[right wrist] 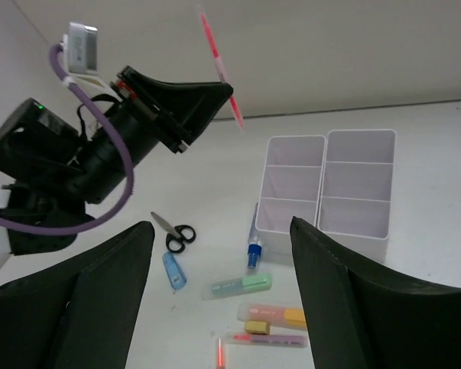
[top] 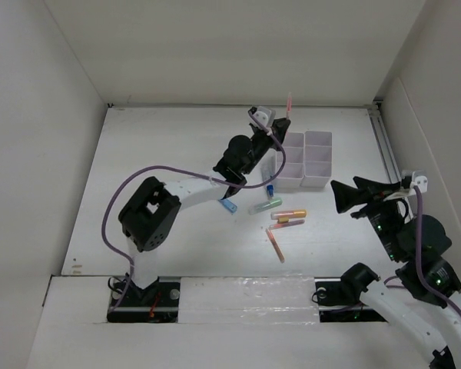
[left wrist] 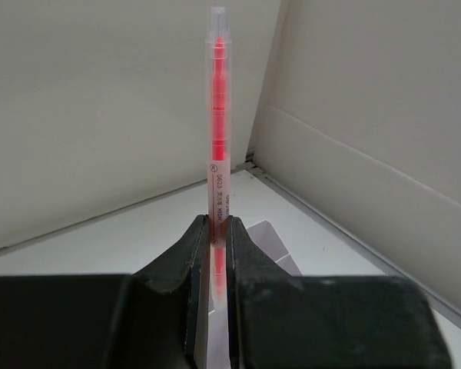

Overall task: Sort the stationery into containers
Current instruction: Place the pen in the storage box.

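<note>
White table (top: 161, 138), white walls (top: 215, 46)

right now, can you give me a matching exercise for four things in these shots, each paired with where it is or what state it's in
Column one:
1. thin red pen
2. scissors
3. green marker
4. right end effector

Column two:
A. open, holding nothing
B. lying flat beside the orange marker
C. held in the air, clamped in the left end effector
D. lying flat beside the short blue tube

Pairs: 1-C, 2-D, 3-B, 4-A
</note>
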{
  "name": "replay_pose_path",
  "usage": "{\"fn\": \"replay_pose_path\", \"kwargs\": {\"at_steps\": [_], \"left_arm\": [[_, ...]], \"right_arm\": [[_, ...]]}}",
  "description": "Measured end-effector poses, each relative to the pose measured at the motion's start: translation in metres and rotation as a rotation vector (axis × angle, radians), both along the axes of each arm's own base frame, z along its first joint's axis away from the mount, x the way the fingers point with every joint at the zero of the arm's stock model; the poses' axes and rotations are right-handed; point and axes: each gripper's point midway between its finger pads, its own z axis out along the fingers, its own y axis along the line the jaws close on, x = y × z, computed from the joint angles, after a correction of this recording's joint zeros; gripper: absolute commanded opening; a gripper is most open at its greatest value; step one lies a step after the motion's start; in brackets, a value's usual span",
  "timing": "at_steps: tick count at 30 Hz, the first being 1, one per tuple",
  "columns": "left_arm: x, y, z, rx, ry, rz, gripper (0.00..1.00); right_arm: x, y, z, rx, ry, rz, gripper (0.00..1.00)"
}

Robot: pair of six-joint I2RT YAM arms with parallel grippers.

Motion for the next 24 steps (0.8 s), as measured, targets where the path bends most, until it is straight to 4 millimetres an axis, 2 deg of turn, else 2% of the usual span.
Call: {"fn": "replay_pose_path", "kwargs": {"at_steps": [5,10,14,19,24], "left_arm": [[0.022,-0.026,-0.020,0.007,-0.024,-0.069,0.00],[0.043,-0.027,-0.034,-0.003,-0.053,-0.088,0.00],[0.061,-0.031,-0.031,-0.023,-0.091,-0.100,0.00],[0.073,-0.036,-0.036,-0.040,-0.103,-0.116,0.00],[0.073,-0.040,-0.048,-0.044,-0.079,-0.132,0.00]], "right_arm": [[-0.007,-0.014,0.002,-0.015,0.022,-0.044,0.78],[-0.011,-0.017,-0.008,-0.044,0.051,-0.046,0.79],[-0.016,-0.016,-0.006,-0.040,0.039,-0.025,0.79],[-0.016,-0.014,-0.010,-0.064,0.048,-0.006,0.79],[-0.017,-0.014,-0.014,-0.080,0.056,-0.006,0.79]]}}
